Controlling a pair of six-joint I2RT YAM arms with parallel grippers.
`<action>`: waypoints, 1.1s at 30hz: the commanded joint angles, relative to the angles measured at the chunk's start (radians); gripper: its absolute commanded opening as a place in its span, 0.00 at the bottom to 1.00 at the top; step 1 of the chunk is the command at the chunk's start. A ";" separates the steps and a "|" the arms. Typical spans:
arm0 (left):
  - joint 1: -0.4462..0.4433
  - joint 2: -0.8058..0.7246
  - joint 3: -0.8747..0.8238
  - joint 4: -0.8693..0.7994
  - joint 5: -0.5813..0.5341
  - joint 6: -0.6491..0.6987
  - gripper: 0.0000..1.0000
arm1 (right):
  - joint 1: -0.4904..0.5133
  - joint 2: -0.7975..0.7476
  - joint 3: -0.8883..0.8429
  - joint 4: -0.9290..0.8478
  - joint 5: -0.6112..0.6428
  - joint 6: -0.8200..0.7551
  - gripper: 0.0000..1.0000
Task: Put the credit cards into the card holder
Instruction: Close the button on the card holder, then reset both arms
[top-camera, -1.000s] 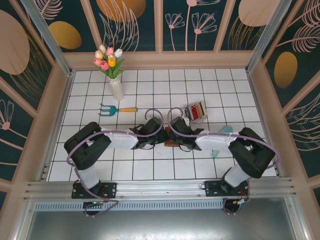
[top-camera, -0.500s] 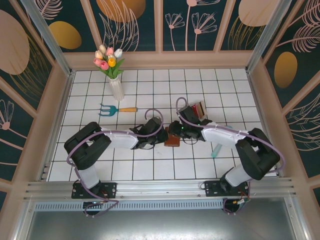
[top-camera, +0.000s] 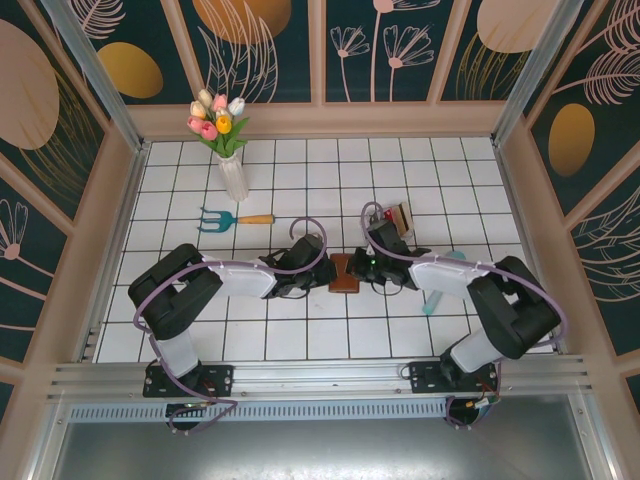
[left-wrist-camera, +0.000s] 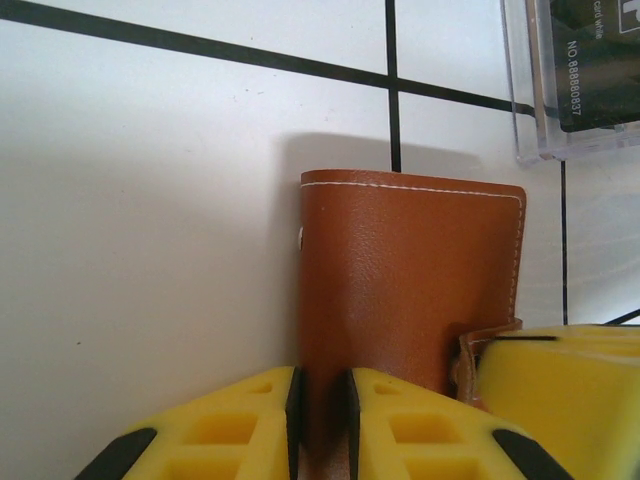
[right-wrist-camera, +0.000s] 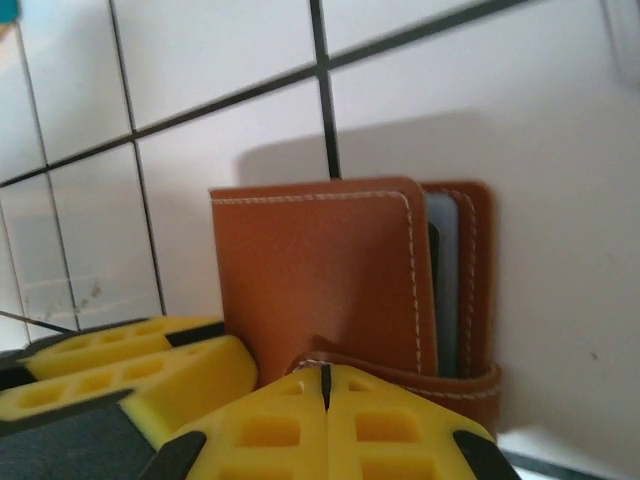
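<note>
The brown leather card holder (top-camera: 347, 273) lies flat on the white tiles between my two grippers. My left gripper (left-wrist-camera: 320, 405) is shut on its near edge, and the leather face (left-wrist-camera: 410, 260) lies ahead of the jaws. My right gripper (right-wrist-camera: 325, 385) is shut on the snap tab (right-wrist-camera: 420, 375), which wraps the holder (right-wrist-camera: 320, 270). A blue-grey card edge (right-wrist-camera: 445, 285) and a dark one show inside the holder's open side. More credit cards (top-camera: 398, 220) sit in the clear rack; a black card (left-wrist-camera: 590, 60) shows there.
The clear plastic card rack (top-camera: 392, 224) stands just behind the right gripper (top-camera: 372, 264). A teal garden fork (top-camera: 225, 219) and a vase of tulips (top-camera: 232, 170) are at the back left. A teal tool (top-camera: 437, 290) lies under the right arm. The left gripper (top-camera: 318, 268) is beside the holder.
My right gripper has turned at the card holder, which now shows more. The left arm has stayed put.
</note>
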 joint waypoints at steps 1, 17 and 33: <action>-0.009 0.037 -0.007 -0.067 0.011 0.022 0.21 | 0.002 0.059 -0.043 -0.068 0.042 -0.005 0.00; -0.009 -0.242 0.002 -0.154 -0.201 0.102 0.45 | -0.082 -0.552 0.057 -0.359 0.861 -0.138 0.73; 0.396 -0.696 -0.317 -0.109 -0.862 0.411 0.98 | -0.533 -0.429 -0.440 0.734 0.557 -0.753 0.88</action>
